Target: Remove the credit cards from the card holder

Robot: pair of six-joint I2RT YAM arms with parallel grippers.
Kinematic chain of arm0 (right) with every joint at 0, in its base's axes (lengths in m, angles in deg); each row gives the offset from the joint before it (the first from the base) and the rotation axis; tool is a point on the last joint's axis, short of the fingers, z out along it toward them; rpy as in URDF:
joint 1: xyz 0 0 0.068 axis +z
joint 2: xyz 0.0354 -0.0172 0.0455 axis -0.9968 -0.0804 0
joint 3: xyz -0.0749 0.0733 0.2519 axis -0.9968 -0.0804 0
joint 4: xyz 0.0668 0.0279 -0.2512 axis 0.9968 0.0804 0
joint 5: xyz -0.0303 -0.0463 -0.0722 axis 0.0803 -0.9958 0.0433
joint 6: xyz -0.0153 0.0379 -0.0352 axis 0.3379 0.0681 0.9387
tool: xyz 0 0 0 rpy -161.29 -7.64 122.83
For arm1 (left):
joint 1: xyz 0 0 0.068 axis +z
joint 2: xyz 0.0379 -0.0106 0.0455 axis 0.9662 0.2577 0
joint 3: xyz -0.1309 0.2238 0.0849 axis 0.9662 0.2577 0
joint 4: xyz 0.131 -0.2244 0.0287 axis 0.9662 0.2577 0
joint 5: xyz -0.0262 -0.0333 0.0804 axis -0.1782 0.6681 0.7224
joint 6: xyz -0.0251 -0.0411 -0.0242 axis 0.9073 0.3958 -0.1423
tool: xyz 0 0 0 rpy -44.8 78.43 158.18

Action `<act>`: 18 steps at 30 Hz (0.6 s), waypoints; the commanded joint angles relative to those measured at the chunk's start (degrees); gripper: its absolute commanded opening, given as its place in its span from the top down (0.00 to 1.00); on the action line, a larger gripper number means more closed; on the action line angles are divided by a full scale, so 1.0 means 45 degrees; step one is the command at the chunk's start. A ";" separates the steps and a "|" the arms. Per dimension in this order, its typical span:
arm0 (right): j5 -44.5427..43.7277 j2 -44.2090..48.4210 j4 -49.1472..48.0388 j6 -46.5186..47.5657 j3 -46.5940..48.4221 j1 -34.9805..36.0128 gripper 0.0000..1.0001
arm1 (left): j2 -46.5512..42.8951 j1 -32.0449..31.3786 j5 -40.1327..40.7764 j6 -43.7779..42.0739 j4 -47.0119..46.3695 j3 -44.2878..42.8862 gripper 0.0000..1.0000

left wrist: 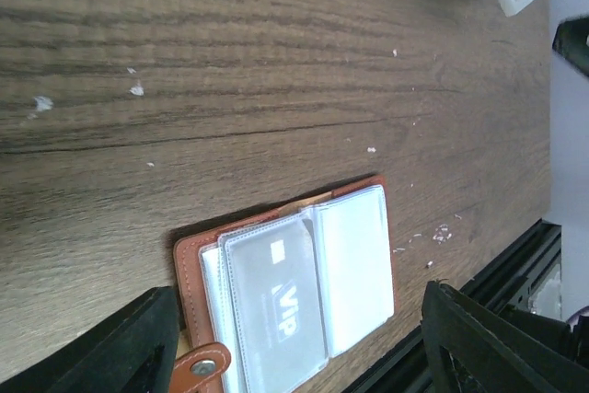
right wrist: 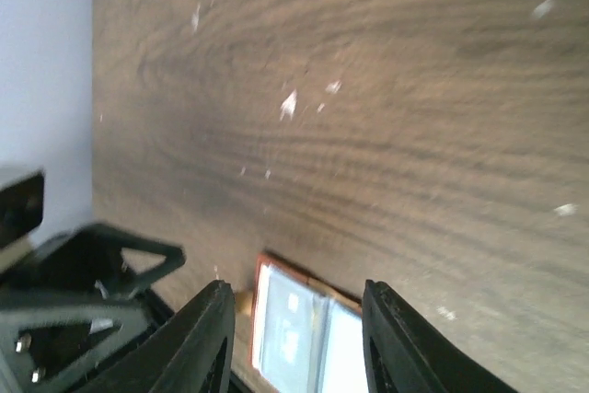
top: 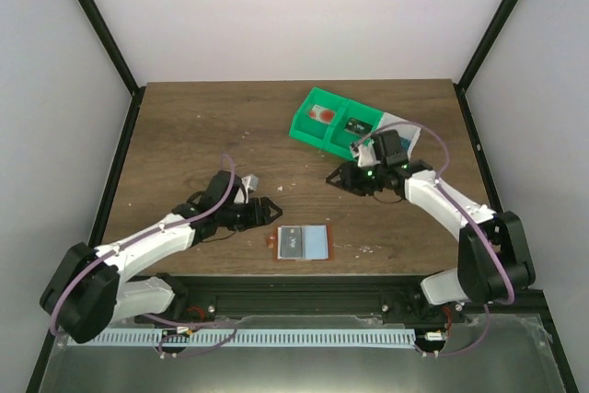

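Black fingers of the left gripper [top: 269, 212] are hanging spread and gripping nothing, and the card holder [top: 304, 243] is lying flat on the wooden table [top: 184, 135] just ahead of and below them, opened out with its clear sleeves facing up. A grey card [left wrist: 276, 294] marked VIP is sitting inside one sleeve, so at least one card is waiting to be pulled. The neighbouring sleeve is looking empty, though glare is making that uncertain. The right gripper [top: 337, 179] is hovering likewise spread and empty, with the holder lying near, ahead of its fingertips. Beside its wrist, away from the holder, a green tray [top: 313, 138] is holding a reddish item and a dark one. Those look like cards, but how far along the job is I cannot tell.
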 commanded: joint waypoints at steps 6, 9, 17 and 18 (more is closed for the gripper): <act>0.0047 0.0707 -0.2264 -0.0970 -0.2095 0.2621 0.65 | 0.1403 0.0044 -0.1689 0.1987 -0.4397 0.1398 0.28; -0.0592 0.0563 -0.2136 -0.1006 -0.2218 0.3556 0.65 | 0.1902 0.0053 -0.2158 0.2488 -0.5466 0.1774 0.29; -0.1313 -0.0315 -0.2789 -0.1634 -0.2671 0.5320 0.67 | 0.2674 0.0026 -0.2575 0.2610 -0.6283 0.2182 0.30; -0.1517 -0.0505 -0.2763 -0.1609 -0.2644 0.5438 0.67 | 0.2714 0.0031 -0.2526 0.2574 -0.6179 0.2166 0.29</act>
